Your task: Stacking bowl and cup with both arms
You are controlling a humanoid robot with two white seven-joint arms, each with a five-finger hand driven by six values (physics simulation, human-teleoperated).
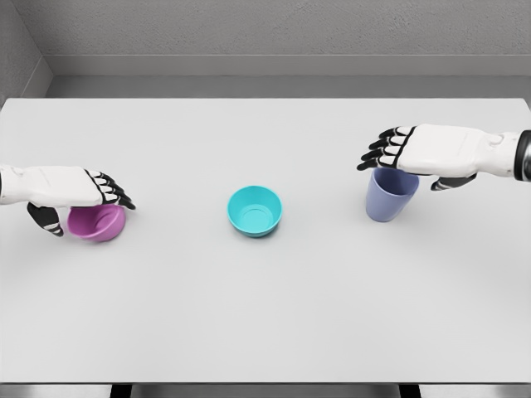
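A pink bowl sits upright at the table's left. My left hand lies flat over its rim, fingers stretched to the right and thumb hanging down at the bowl's left side, not closed around it. A lavender-blue cup stands upright at the right. My right hand hovers just over its mouth with fingers extended leftward and the thumb out to the right, hiding the far part of the cup's rim. A teal bowl rests upright at the centre, apart from both hands.
The white table spans the whole view, with its front edge near the bottom. A grey wall runs behind the far edge.
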